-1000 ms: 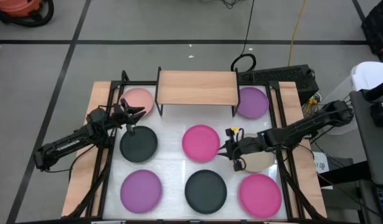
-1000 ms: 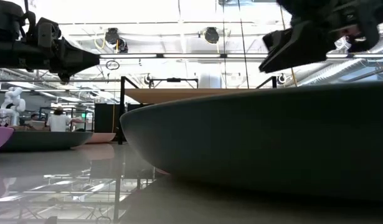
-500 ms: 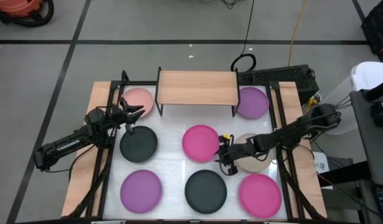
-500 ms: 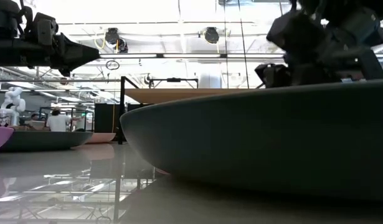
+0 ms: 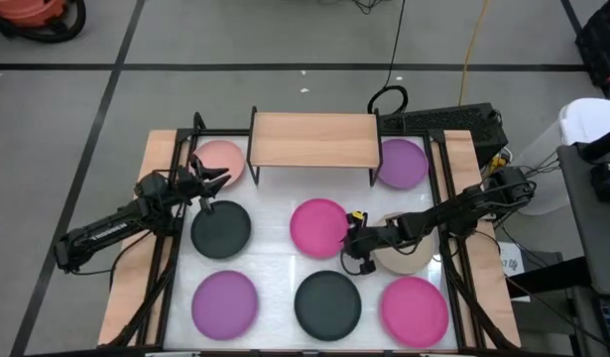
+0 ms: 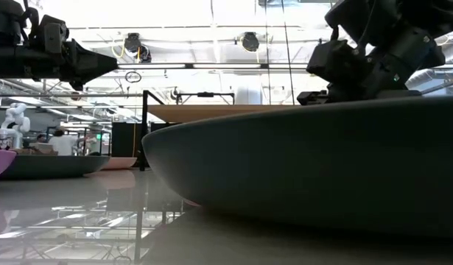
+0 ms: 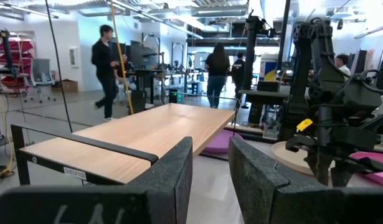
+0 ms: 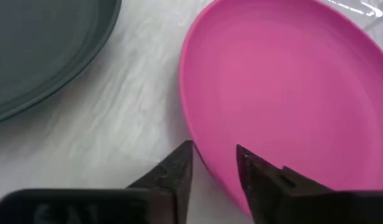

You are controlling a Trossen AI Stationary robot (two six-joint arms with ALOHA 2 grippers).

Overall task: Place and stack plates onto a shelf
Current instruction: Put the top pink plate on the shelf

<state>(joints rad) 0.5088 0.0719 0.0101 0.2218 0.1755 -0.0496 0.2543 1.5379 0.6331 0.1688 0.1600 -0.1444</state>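
On the white table lie several plates: pale pink (image 5: 221,157), purple (image 5: 402,163), dark grey (image 5: 221,229), magenta (image 5: 317,227), beige (image 5: 408,258), purple (image 5: 225,302), dark grey (image 5: 326,302), magenta (image 5: 414,309). The wooden shelf (image 5: 312,139) stands at the far middle with nothing on it. My right gripper (image 8: 214,149) is low at the middle magenta plate's right rim, open, with one finger outside the rim and one over the plate. My left gripper (image 5: 213,182) hovers open between the pale pink and the dark grey plate, with nothing in it. My right gripper's fingers stand astride the magenta plate's rim (image 8: 216,163) on the side toward the beige plate. They slant down from the table's right. The plate lies flat on the table. Whether either finger touches the rim, I cannot tell.
Black frame rails (image 5: 168,268) run along the table's left and right sides. The near dark grey plate (image 6: 307,162) fills the low view's foreground. People stand in the room beyond the shelf (image 7: 147,134).
My right gripper has come down and gone a little toward the table's left, from above the middle magenta plate's right rim down to it, tipping further downward. No plate has moved.
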